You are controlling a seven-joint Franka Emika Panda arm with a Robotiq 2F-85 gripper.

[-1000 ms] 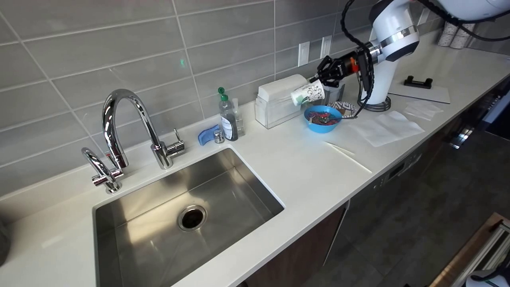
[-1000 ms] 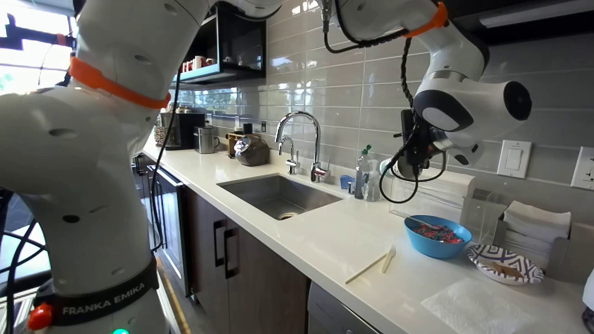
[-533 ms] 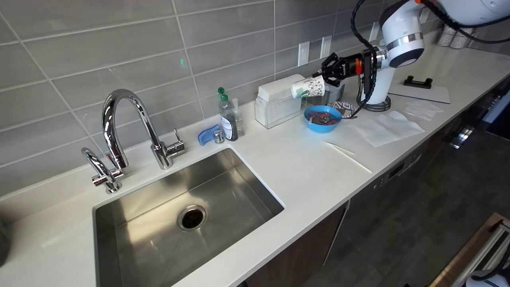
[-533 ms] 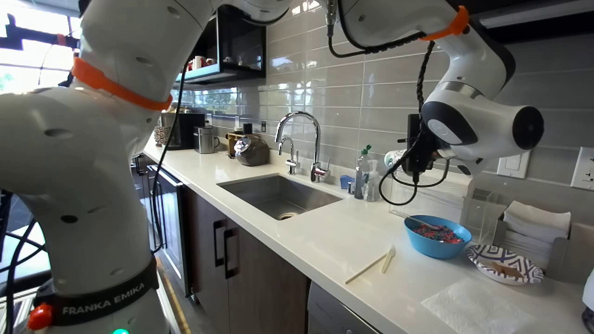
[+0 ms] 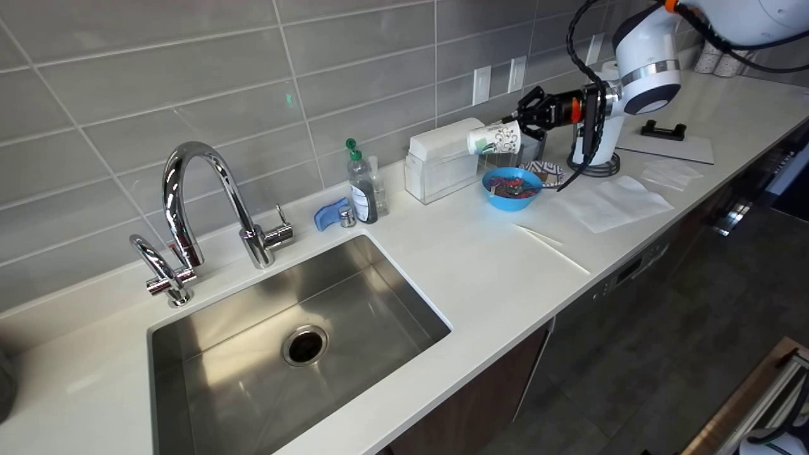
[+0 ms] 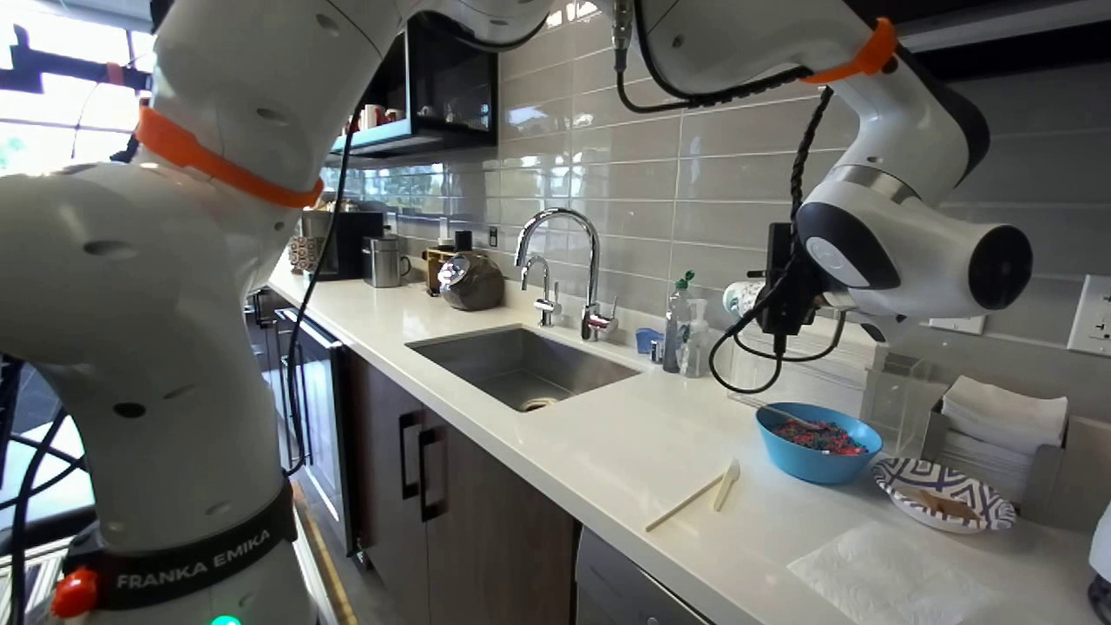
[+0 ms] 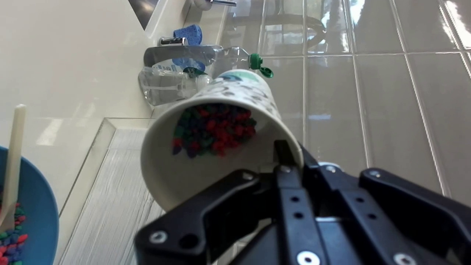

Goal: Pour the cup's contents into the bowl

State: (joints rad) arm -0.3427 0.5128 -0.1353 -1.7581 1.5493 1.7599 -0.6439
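Note:
The white cup [image 5: 495, 138] with a printed pattern is held nearly level above the counter, its mouth toward my gripper. It also shows in an exterior view [image 6: 739, 298], partly hidden by the wrist. In the wrist view, the cup [image 7: 243, 90] holds red, green and blue bits at its bottom end. My gripper [image 7: 298, 154] is shut on the cup's rim, one finger inside and one outside. The blue bowl [image 5: 510, 202] stands on the counter below, slightly to the cup's right there. The bowl [image 6: 816, 464] holds coloured bits and a pale spoon [image 7: 14, 162].
A clear box of white paper towels [image 5: 442, 165] stands close behind the cup. A patterned paper bowl [image 6: 942, 512] and a napkin holder [image 6: 998, 469] are beside the blue bowl. Soap bottles [image 5: 362, 189] and the sink [image 5: 303, 392] lie farther along. Two pale utensils [image 5: 553, 248] lie in front.
The cup has turned from base-down tilt to nearly level, and its base end has risen. The gripper and wrist have shifted slightly right in both exterior views. The bowl has not moved.

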